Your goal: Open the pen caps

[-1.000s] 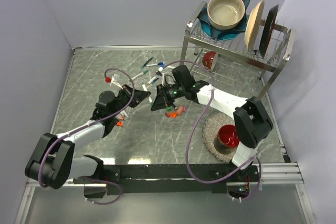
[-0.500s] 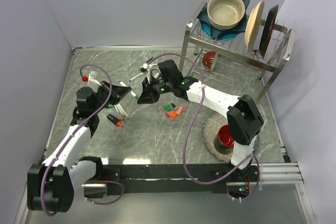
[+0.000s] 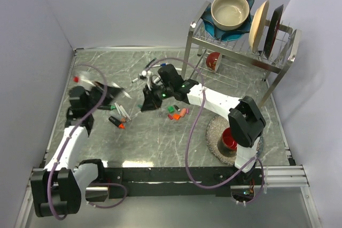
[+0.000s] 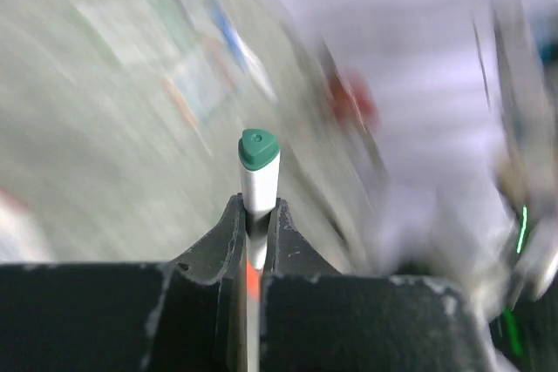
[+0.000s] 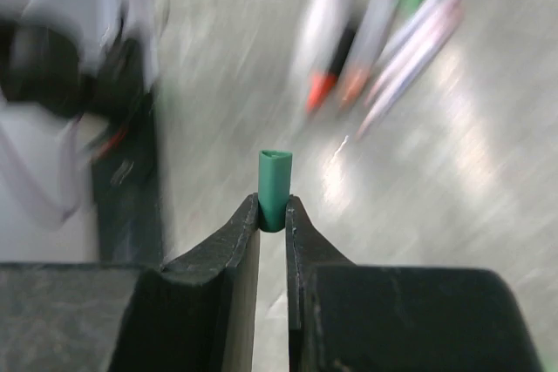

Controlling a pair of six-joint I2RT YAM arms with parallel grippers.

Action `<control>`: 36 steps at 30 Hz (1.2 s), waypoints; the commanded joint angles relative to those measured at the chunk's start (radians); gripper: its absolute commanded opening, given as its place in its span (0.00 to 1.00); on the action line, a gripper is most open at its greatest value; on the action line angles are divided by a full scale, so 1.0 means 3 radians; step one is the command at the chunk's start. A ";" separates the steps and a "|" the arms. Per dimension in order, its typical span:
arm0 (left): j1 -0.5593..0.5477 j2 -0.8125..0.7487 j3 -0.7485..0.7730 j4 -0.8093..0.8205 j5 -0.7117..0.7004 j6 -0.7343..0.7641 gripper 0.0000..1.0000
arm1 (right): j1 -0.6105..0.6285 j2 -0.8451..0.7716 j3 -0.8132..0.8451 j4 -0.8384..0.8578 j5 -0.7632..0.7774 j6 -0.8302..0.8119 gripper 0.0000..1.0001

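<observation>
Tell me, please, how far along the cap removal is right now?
Done: several loose caps lie on the table. In hand: the right gripper holds a green cap, the left gripper a green-ended white marker. Left: markers farther back, possibly still capped.

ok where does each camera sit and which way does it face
Top external: above, behind the bases, looking down at the table; left arm, right arm show.
Left wrist: on that arm, looks along the left gripper pinching a white marker.
Right wrist: likewise, along the right gripper pinching a green cap.
Shared: top and left wrist show that marker.
</observation>
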 commanded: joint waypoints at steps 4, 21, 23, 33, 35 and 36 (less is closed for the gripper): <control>0.0430 -0.0166 0.0588 -0.0032 -0.1440 0.1055 0.01 | -0.0032 0.0050 -0.0090 -0.1008 -0.0317 -0.0106 0.00; 0.0425 0.0365 0.0353 -0.0861 -0.0648 0.0999 0.01 | -0.0231 0.0244 0.0232 -0.1687 0.1344 -0.0908 0.06; 0.0425 0.0513 0.0363 -0.0922 -0.0643 0.1040 0.01 | -0.0292 0.0331 0.0278 -0.1749 0.1462 -0.0959 0.06; 0.0364 0.0923 0.0394 -0.1015 -0.0622 0.1117 0.01 | -0.0446 0.0566 0.0365 -0.1964 0.1677 -0.1057 0.09; 0.0353 0.0969 0.0379 -0.0989 -0.0607 0.1107 0.01 | -0.0466 0.0577 0.0365 -0.1964 0.1677 -0.1057 0.10; 0.0338 0.0979 0.0374 -0.0979 -0.0607 0.1107 0.01 | -0.0471 0.0572 0.0365 -0.1949 0.1677 -0.1057 0.10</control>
